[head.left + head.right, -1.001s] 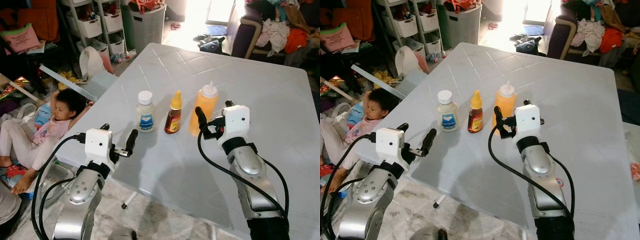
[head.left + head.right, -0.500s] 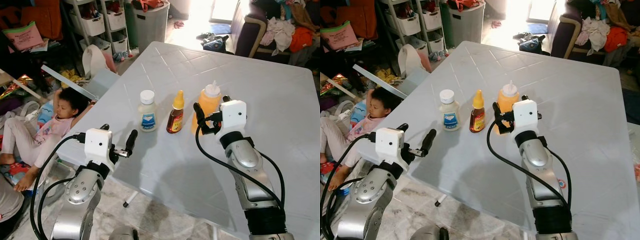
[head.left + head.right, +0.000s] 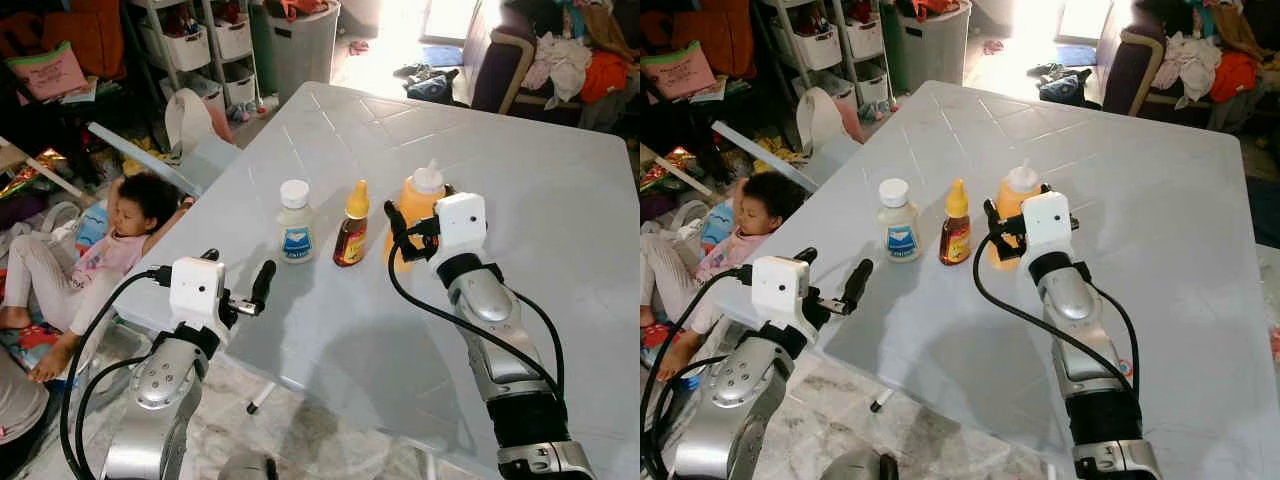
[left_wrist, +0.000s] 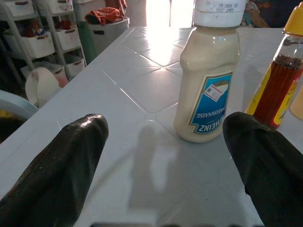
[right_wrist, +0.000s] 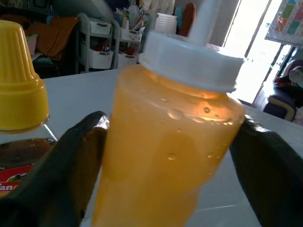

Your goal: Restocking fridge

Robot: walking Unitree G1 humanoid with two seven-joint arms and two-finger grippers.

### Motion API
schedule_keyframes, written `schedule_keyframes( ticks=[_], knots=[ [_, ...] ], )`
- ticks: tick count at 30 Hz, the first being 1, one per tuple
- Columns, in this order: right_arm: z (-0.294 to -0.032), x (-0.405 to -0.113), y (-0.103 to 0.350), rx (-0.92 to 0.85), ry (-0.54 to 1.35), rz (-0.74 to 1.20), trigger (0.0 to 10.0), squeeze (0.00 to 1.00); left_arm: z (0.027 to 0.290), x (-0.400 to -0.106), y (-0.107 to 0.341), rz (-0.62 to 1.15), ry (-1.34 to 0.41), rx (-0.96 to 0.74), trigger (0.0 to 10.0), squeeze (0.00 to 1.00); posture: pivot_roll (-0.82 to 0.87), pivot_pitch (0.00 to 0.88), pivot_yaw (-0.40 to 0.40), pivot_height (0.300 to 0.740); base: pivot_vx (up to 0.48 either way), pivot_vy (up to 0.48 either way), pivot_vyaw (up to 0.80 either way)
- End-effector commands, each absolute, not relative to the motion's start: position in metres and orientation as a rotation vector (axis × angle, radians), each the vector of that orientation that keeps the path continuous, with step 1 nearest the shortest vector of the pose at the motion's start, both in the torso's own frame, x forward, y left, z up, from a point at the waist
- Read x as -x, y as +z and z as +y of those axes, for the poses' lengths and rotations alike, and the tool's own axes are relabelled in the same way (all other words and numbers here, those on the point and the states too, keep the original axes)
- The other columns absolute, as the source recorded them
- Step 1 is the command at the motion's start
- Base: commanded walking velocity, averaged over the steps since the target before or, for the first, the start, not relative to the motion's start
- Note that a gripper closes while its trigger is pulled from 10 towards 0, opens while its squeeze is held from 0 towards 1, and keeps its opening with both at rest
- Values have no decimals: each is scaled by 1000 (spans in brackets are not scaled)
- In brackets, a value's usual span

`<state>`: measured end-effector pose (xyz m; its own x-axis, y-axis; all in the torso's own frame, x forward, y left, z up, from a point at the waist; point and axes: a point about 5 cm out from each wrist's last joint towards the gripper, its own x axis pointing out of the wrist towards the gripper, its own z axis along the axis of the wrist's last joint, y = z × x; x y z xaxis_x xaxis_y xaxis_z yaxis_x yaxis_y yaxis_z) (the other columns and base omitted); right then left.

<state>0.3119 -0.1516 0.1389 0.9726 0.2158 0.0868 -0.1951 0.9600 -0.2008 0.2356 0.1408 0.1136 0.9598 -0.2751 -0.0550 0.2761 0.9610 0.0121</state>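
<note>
Three bottles stand in a row on the white table (image 3: 570,190): a mayonnaise bottle (image 3: 294,222) with a white cap, a brown sauce bottle (image 3: 349,225) with a yellow cap, and an orange squeeze bottle (image 3: 417,205) with a white nozzle. My right gripper (image 3: 421,214) is open around the orange squeeze bottle (image 5: 165,142), one black finger (image 5: 66,165) on each side of its body. My left gripper (image 3: 237,268) is open at the table's near left edge, facing the mayonnaise bottle (image 4: 206,85) from a short distance, nothing between its fingers (image 4: 57,170).
A child (image 3: 125,225) lies on the floor just left of the table, close to my left arm. Behind stand a grey laundry bin (image 3: 296,45), white drawer shelves (image 3: 190,45) and a sofa piled with clothes (image 3: 560,60). The table's right half is bare.
My right gripper has moved forward, so its fingers now straddle the orange squeeze bottle. The left arm has stayed in place. The view shifted slightly.
</note>
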Motion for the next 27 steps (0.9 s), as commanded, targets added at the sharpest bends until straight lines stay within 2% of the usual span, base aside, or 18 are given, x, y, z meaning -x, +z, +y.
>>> schedule_keyframes(
  ticks=[1,10,11,14,15,16,17,19,20,21,23,24,25,26,27],
  knots=[
    [-153,-316,145,198,204,-133,0,0,139,-237,119,37,-293,-30,10000,0,-9,26,19,740,0,0,0],
    [-151,-312,142,195,204,-142,0,0,138,-237,119,38,-295,-30,10000,0,-11,14,25,740,0,0,0],
    [-151,-311,141,194,204,-142,1294,0,138,-237,119,38,-295,-30,10000,0,-11,13,25,740,0,0,0],
    [-150,-311,141,192,204,-144,1059,0,138,-238,119,38,-296,-30,10000,0,-10,13,27,740,0,0,0],
    [-149,-310,141,188,206,-147,3490,0,138,-238,119,38,-295,-32,10000,0,-7,11,32,740,0,0,0],
    [-149,-310,141,188,206,-147,3490,0,138,-238,119,38,-295,-32,10000,0,-7,11,32,740,0,0,0],
    [-148,-308,141,183,208,-150,3059,0,138,-239,119,39,-293,-32,10000,0,-6,7,37,740,0,0,0],
    [-147,-308,141,181,209,-151,3059,0,138,-239,119,40,-291,-31,10000,0,-7,7,38,740,0,0,0],
    [-146,-305,140,176,211,-154,2824,0,139,-239,117,46,-284,-29,10000,0,-8,3,46,740,0,0,0],
    [-145,-304,140,173,213,-156,2118,0,140,-239,116,49,-278,-26,10000,0,-12,0,51,740,0,0,0],
    [-143,-301,139,172,216,-158,2118,0,141,-241,115,54,-271,-24,10000,0,-21,0,57,740,0,0,0],
    [-143,-298,139,169,214,-161,3137,0,141,-243,114,56,-267,-28,10000,0,-26,0,58,740,0,0,0],
    [-143,-298,139,169,214,-161,3137,0,141,-243,114,56,-267,-28,10000,0,-26,0,58,740,0,0,0],
    [-144,-295,141,166,208,-165,8784,0,141,-245,114,58,-260,-36,10000,0,-30,0,58,740,0,0,0],
    [-145,-294,143,163,200,-167,10000,0,141,-248,113,62,-249,-49,10000,0,-32,0,54,740,0,0,0]
  ],
)
